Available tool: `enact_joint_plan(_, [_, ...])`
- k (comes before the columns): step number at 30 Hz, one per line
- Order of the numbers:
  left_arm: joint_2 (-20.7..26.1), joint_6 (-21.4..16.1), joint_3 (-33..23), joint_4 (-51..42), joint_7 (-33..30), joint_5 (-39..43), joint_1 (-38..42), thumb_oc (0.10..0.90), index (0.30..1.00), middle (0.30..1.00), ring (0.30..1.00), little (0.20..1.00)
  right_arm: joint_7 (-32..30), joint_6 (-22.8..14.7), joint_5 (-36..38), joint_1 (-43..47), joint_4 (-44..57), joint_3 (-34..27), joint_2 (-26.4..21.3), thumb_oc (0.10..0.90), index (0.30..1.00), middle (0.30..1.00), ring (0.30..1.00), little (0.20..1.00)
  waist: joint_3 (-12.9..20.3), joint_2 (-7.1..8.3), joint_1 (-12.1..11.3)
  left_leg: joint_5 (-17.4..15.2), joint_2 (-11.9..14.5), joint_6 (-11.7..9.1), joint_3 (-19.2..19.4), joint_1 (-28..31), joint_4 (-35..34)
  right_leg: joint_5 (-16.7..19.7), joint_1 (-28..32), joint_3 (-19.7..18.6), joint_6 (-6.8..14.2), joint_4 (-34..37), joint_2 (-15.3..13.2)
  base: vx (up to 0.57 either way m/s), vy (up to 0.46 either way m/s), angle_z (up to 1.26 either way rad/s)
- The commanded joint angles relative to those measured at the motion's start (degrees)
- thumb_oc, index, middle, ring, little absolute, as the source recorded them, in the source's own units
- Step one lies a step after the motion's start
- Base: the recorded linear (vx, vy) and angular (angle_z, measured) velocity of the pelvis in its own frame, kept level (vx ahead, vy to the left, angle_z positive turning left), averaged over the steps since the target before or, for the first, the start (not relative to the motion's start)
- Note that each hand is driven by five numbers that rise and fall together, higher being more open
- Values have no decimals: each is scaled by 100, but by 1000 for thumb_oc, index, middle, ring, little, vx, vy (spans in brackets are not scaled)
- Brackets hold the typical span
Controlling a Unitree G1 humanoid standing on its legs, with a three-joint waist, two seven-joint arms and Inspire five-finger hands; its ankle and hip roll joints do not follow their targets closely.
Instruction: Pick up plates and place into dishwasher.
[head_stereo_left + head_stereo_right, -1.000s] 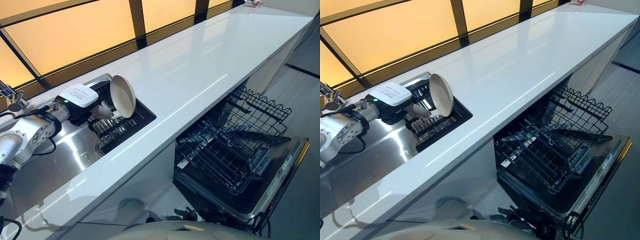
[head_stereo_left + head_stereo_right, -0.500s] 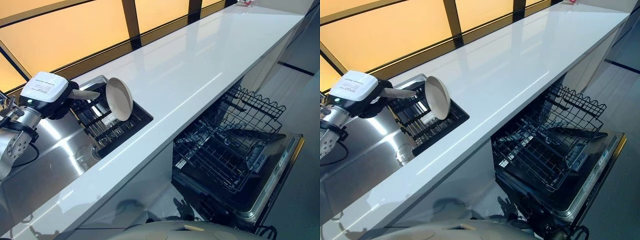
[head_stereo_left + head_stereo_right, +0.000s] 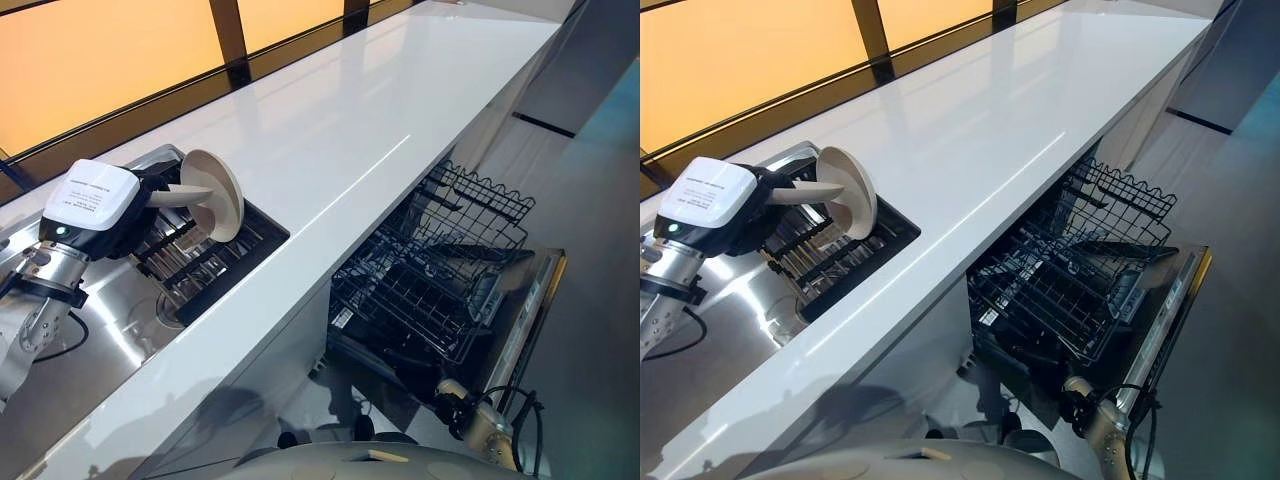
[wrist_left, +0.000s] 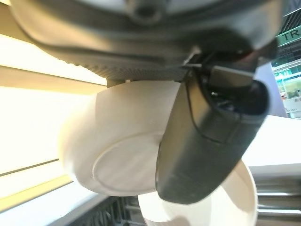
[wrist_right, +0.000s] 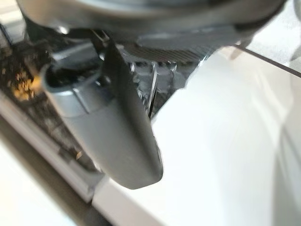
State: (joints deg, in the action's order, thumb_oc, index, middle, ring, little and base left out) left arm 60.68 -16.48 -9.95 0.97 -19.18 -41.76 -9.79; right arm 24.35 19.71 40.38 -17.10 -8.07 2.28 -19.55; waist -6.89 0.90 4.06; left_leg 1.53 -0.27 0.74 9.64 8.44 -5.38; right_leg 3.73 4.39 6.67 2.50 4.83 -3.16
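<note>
Plate (image 3: pixel 213 195) stood on edge over the sink rack (image 3: pixel 205 262), pinched at its rim by the left hand (image 3: pixel 150 197); the dishwasher rack (image 3: pixel 430 270) lay well off to the robot's right, lower down.

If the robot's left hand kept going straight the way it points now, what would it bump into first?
Probably the second plate, just ahead of the held one: the left hand is already at the plate, thumb against it over the sink rack. Beyond the plates lies the white counter, though depth is hard to judge.

Kitchen, white countertop (image 3: pixel 340 130), steel sink (image 3: pixel 110 335), open dishwasher (image 3: pixel 450 290)
</note>
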Motion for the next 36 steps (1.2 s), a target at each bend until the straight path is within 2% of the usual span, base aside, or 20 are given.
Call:
enact_joint_plan(1, [271,-21,-1079,101,-821,112,563,100,300,300,300,200,787,31,1101,462,983,-428,-297,800,900,900,900,900,-56,-117,109,-573,-388,251,124,14,38,-277,-162,292,582,-523,-102,-9,-5,-7])
enact_joint_plan(4, [314,-138,-1189,123,-875,188,431,100,300,300,300,200,927,110,1534,491,1154,-746,-504,800,900,900,900,900,-23,-85,103,-556,-373,246,160,-3,38,-276,-141,308,574,-494,-101,0,0,0])
enact_joint_plan(6, [326,-233,-1340,124,-869,223,294,100,300,300,300,200,1124,336,1775,432,1230,-996,-547,800,900,900,900,900,10,-62,108,-558,-369,250,177,-18,38,-289,-132,302,562,-478,-90,0,0,0])
enact_joint_plan(9, [335,-335,-1529,125,-932,261,73,100,300,300,300,200,1495,474,1764,271,1197,-1300,-640,800,900,900,900,900,39,-18,134,-547,-352,244,207,-35,38,-296,-129,305,545,-465,-81,-1,-24,-6])
enact_joint_plan(13, [368,-557,-1905,170,-966,416,-274,100,300,300,300,200,2165,355,2259,48,1145,-1818,-725,800,900,900,900,900,86,37,185,-550,-336,248,220,-49,38,-301,-132,276,518,-437,-50,-4,-34,-5])
enact_joint_plan(16, [343,-625,-1943,259,-977,433,-302,100,300,300,300,200,2351,167,2613,108,1207,-2007,-706,800,900,900,900,900,104,50,217,-553,-331,250,225,-57,38,-292,-131,247,509,-411,-37,-6,-22,-3])
enact_joint_plan(19, [323,-665,-1879,384,-975,430,-205,100,300,300,300,200,2300,-108,3022,298,1379,-2287,-659,800,900,900,900,900,124,36,258,-563,-332,257,224,-65,38,-291,-140,208,501,-390,-21,-7,-13,-5])
enact_joint_plan(23, [365,-748,-1803,561,-788,536,106,100,300,300,300,200,1640,-839,3281,709,1554,-2768,-540,800,900,900,900,900,166,-26,327,-582,-329,256,239,-74,38,-278,-162,140,504,-361,6,2,-1,-11])
enact_joint_plan(25, [394,-769,-1818,579,-706,616,157,100,300,300,300,200,1432,-971,3471,794,1623,-2944,-537,800,900,900,900,900,177,-46,336,-584,-326,252,252,-75,38,-271,-163,130,506,-351,11,0,0,0])
enact_joint_plan(28, [333,-770,-1777,566,-616,646,329,100,300,300,300,200,1028,-1493,3590,1068,1784,-3224,-423,800,900,900,900,900,207,-79,359,-595,-323,250,256,-79,38,-266,-161,92,504,-333,30,7,-1,-1])
enact_joint_plan(31, [260,-758,-1685,547,-555,663,552,100,300,300,300,200,602,-1786,3601,1408,2113,-3405,-374,800,900,900,900,900,245,-117,362,-602,-324,253,214,-84,38,-265,-158,31,485,-316,60,28,-3,-1])
enact_joint_plan(33, [254,-695,-1559,525,-522,694,760,100,300,300,300,200,388,-2058,3398,1586,2264,-3419,-393,800,900,900,900,900,252,-139,357,-603,-327,257,169,-83,38,-264,-155,-24,470,-315,79,43,-6,-1])
enact_joint_plan(34, [250,-653,-1489,458,-480,787,905,100,300,300,300,200,145,-2360,3002,1728,2396,-3414,-488,800,900,900,900,900,268,-150,359,-602,-337,263,122,-79,38,-270,-151,-97,450,-312,99,0,0,0])
enact_joint_plan(35, [247,-633,-1461,449,-462,799,952,100,300,300,300,200,88,-2393,2933,1744,2426,-3412,-495,800,900,900,900,900,259,-159,350,-602,-336,263,115,-78,38,-272,-151,-100,448,-315,102,35,-9,3])
enact_joint_plan(36, [247,-546,-1359,315,-404,954,1124,100,300,300,300,200,-218,-2754,2185,1834,2505,-3336,-664,800,900,900,900,900,256,-173,334,-595,-340,266,63,-73,38,-288,-149,-141,428,-337,118,24,-12,3])
